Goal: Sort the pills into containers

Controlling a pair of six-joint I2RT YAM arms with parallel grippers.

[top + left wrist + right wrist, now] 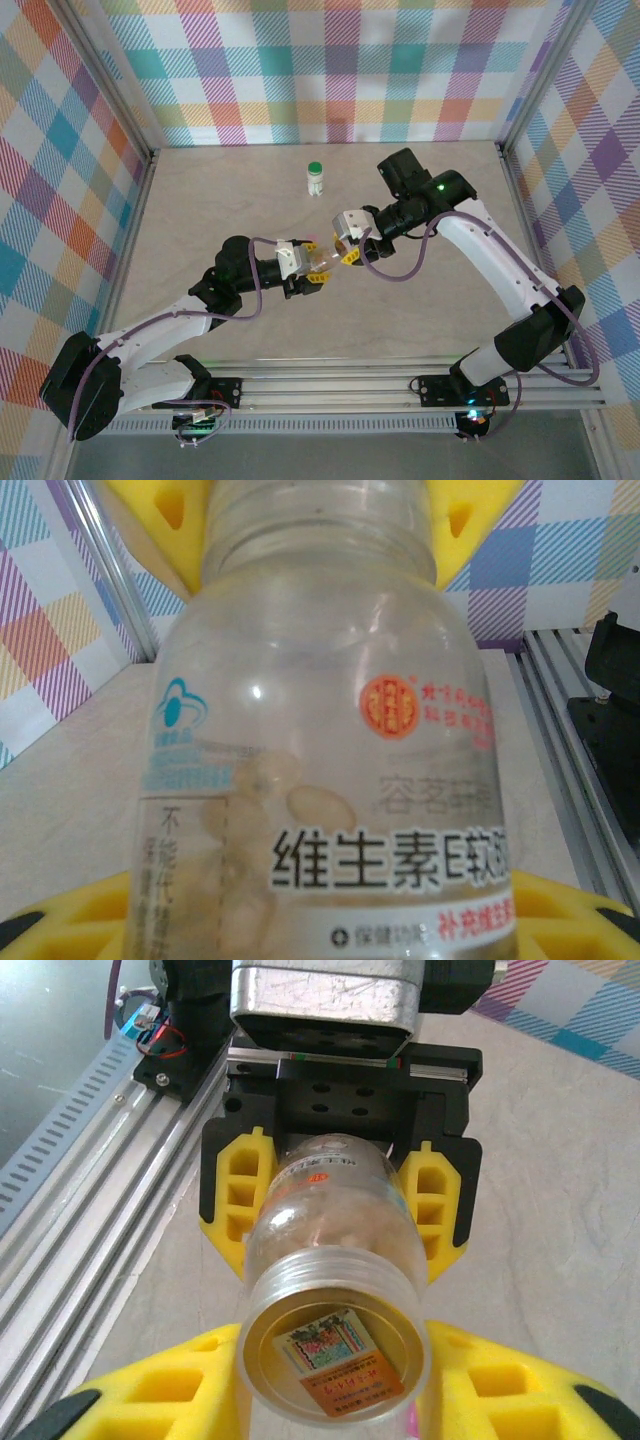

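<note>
My left gripper point(320, 268) is set at a middling width, clamped across the body of the clear bottle point(330, 780), which lies on its side above the table point(200, 220). In my left wrist view the label covers part of the glass, and pale oval pills point(318, 805) lie inside, just ahead of my left fingers.

Past both grippers, well apart from them, a small green-capped bottle point(315, 178) stands upright on the table, untouched.

The clear bottle bridges the gap between my two grippers, its neck pointing into my right gripper point(348, 246). There my yellow fingers point(180, 1380) sit against either side of the bottle's end, narrow and apparently gripping it. That end is closed by a gold disc point(335, 1355) with a sticker. Whether it is a cap or a seal, I cannot tell.

I judge the task barely started. The bottle is lifted and held at both ends, but it looks unopened, and every pill I can see is inside it. Opening it, tipping the pills out and dividing them among the containers is all left to do, and so is the green-capped bottle.
</note>
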